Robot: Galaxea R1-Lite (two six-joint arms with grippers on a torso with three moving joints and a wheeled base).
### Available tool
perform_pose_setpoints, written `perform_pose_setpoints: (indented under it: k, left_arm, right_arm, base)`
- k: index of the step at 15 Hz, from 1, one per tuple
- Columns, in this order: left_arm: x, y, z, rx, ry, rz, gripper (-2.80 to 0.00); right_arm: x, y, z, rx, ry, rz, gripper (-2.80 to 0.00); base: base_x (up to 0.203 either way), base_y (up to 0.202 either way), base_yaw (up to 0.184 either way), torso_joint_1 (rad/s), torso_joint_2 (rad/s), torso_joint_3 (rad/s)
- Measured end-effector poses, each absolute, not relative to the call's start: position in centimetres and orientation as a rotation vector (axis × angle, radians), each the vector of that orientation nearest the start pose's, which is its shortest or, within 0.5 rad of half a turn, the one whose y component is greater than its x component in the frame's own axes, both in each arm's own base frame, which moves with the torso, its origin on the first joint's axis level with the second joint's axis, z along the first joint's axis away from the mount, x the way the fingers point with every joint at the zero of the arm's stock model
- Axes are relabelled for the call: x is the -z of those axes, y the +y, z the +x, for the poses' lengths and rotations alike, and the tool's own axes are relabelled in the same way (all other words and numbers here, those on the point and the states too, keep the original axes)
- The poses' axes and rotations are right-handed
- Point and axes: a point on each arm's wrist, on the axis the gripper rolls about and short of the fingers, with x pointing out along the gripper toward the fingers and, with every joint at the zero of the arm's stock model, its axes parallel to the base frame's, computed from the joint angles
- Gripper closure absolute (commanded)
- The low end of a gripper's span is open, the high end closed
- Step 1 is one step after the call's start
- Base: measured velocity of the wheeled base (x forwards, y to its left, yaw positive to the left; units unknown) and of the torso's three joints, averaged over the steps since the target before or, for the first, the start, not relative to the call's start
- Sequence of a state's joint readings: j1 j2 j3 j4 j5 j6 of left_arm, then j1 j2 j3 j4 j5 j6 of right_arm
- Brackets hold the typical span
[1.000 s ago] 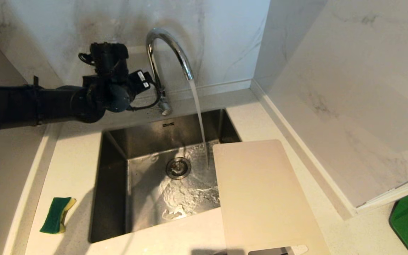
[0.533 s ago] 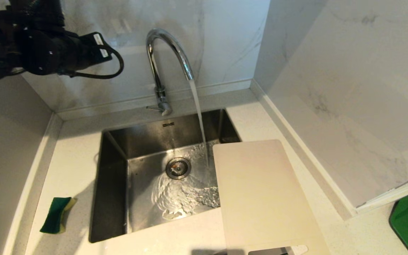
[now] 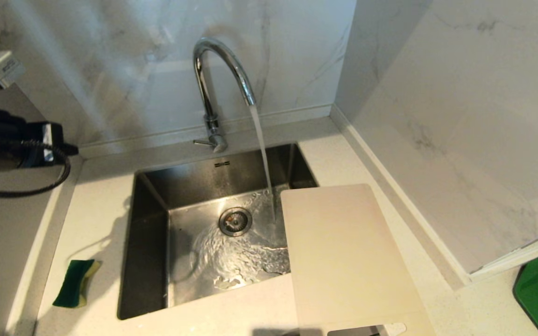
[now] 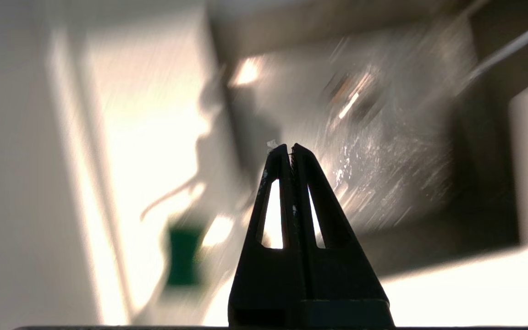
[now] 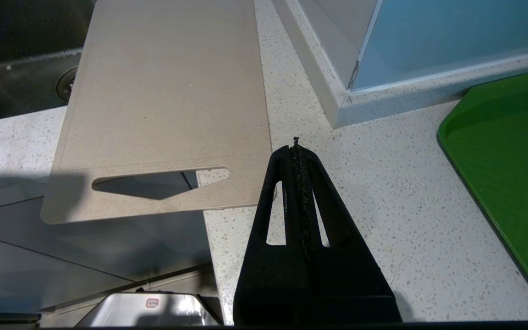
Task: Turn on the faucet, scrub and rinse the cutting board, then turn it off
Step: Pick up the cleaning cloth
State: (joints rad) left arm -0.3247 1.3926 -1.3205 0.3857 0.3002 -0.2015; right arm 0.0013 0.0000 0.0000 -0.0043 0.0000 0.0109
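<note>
Faucet [image 3: 217, 79]: running into the sink [image 3: 152, 242].
Left claw [image 4: 290, 147]: closed, empty.
Right claw [image 5: 296, 145]: closed, empty, beside cutting board [image 3: 343, 256].
Next: take sponge [image 3: 75, 283], open wide, grip squarely.

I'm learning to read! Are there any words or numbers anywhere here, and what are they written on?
None can be read.
Small dark mark on the sink's back wall: too small to read.
White tag on the left arm: blurred, unreadable.
Small red-edged label on the metal part below the counter: too small to read.
The cutting board, faucet and sponge show no writing.
</note>
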Motion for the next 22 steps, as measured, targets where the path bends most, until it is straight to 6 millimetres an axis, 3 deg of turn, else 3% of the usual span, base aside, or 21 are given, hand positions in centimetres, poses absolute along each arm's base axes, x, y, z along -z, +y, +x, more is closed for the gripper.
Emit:
perform_pose_setpoints:
  k: [6,9,14,19,20,22]
  left_arm:
    - [-20.4,-3.0,15.7,-0.131,0.786,0.004,0.00]
    - [-17.4,-2.7,14.8,-0.172,0.893,-0.011,0.00]
    - [-14.5,-2.9,16.8,-0.190,0.969,-0.054,0.00]
    - [-12.6,-1.1,20.2,-0.231,0.971,-0.101,0.00]
    - [-12.5,-1.1,20.6,-0.234,0.977,-0.103,-2.80]
    - [-12.2,-1.0,21.4,-0.240,0.986,-0.105,-2.80]
  right_arm:
    - [-7.6,0.0,-2.3,-0.001,-0.004,0.011,0.00]
    - [-7.6,0.0,-2.3,-0.001,-0.004,0.010,0.00]
    - [-7.6,0.0,-2.3,-0.001,-0.004,0.010,0.00]
    - [-7.6,0.0,-2.3,-0.001,-0.004,0.010,0.00]
    - [-7.6,0.0,-2.3,-0.001,-0.004,0.011,0.00]
    - [-7.6,0.0,-2.3,-0.001,-0.004,0.011,0.00]
  base:
    - [0.000,0.000,0.000,0.000,0.00,0.000]
    - [0.000,0.000,0.000,0.000,0.00,0.000]
    - [0.000,0.000,0.000,0.000,0.00,0.000]
    - [0.000,0.000,0.000,0.000,0.00,0.000]
    - [0.000,0.000,0.000,0.000,0.00,0.000]
    - [0.000,0.000,0.000,0.000,0.00,0.000]
